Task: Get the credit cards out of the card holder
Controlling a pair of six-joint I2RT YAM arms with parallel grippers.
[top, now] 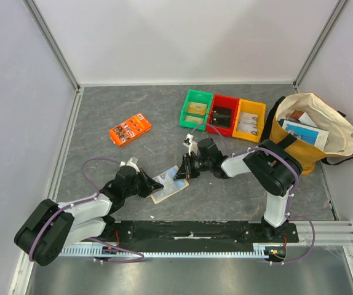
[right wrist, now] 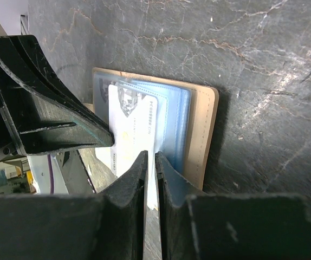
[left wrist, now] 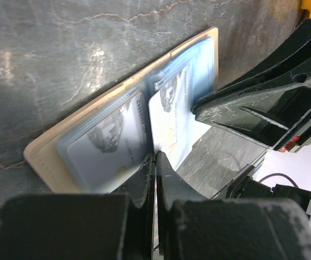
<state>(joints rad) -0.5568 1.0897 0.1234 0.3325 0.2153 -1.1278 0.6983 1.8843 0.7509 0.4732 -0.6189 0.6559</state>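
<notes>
The beige card holder [top: 162, 196] lies open on the grey table between my two grippers. It also shows in the left wrist view [left wrist: 40, 157] and the right wrist view [right wrist: 207, 124]. A whitish credit card [left wrist: 172, 127] sticks halfway out of its right sleeve, seen too in the right wrist view [right wrist: 131, 130]. A pale blue card [left wrist: 107, 142] sits in the left sleeve. My left gripper [left wrist: 155, 157] is shut, with its tips pressing on the holder's middle fold. My right gripper [right wrist: 150, 158] is shut on the protruding edge of the whitish card.
An orange flat packet [top: 130, 128] lies at the back left. Green [top: 196, 110], red [top: 223, 115] and yellow [top: 250, 120] bins stand at the back. A tan tote bag [top: 312, 132] with papers stands at the right. White walls enclose the table.
</notes>
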